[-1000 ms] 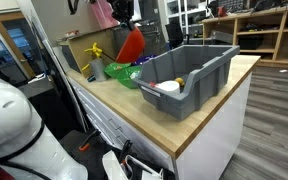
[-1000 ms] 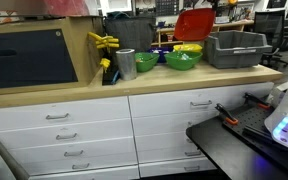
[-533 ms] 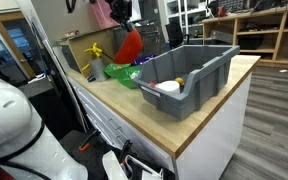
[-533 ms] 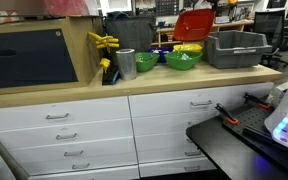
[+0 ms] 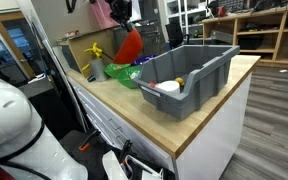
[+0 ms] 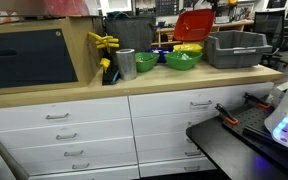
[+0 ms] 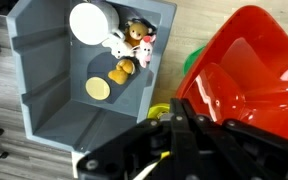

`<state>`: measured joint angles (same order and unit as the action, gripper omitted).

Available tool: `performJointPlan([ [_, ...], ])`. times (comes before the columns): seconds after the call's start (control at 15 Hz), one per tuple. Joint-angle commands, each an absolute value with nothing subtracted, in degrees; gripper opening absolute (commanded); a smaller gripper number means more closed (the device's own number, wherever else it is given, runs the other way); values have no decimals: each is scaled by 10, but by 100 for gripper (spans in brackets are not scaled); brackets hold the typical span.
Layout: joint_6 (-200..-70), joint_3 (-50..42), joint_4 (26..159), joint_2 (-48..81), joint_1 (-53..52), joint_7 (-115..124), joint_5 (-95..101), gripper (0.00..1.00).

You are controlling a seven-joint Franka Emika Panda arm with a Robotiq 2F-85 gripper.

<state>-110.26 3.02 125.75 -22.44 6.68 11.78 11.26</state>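
**Figure. Held bowl at a standstill, wrist and exterior views.**

**Grip.** Your gripper [image 7: 178, 114] is clenched on the near rim of the red bowl [image 7: 252, 68]. The bowl hangs tilted in the air, clear of the counter [image 5: 216, 108].

**Position.** In both exterior views the red bowl [image 5: 131, 45] [image 6: 194, 24] sits above the green bowl [image 5: 127, 75] and just beside the grey bin [image 5: 189, 70].

**Change.** Compare the pictures from the last second and you will find no difference. The bowl, the arm and the things on the counter all lie where they did, and the jaws have not eased. Judged from this, your hold is steady, the bowl has not slipped, and the carry is paused rather than advancing.

**Hard to make out.**
- **Fingertips:** in the wrist view they are dark and blurred against the rim, so you cannot tell how deeply they bite.
- **Gripper:** in the exterior views it is lost against the dark clutter at the top edge.
- **Green bowl:** the red bowl covers most of it [image 7: 191, 62].
- **Bin contents:** inside the grey bin [image 7: 44, 90] you can see a white mug [image 7: 87, 20], small stuffed toys [image 7: 134, 42] and a flat round yellow disc.
- **Red bowl:** it runs off the frame, so its far rim is cut off.
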Motion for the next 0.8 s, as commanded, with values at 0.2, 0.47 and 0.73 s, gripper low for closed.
performJointPlan([
  [0.2, -1103, 21, 1260, -225, 58, 121, 115, 1],
  [0.47, -1105, 23, 1268, -224, 49, 124, 93, 1],
  [0.73, -1106, 26, 1278, -222, 31, 128, 46, 1],
])
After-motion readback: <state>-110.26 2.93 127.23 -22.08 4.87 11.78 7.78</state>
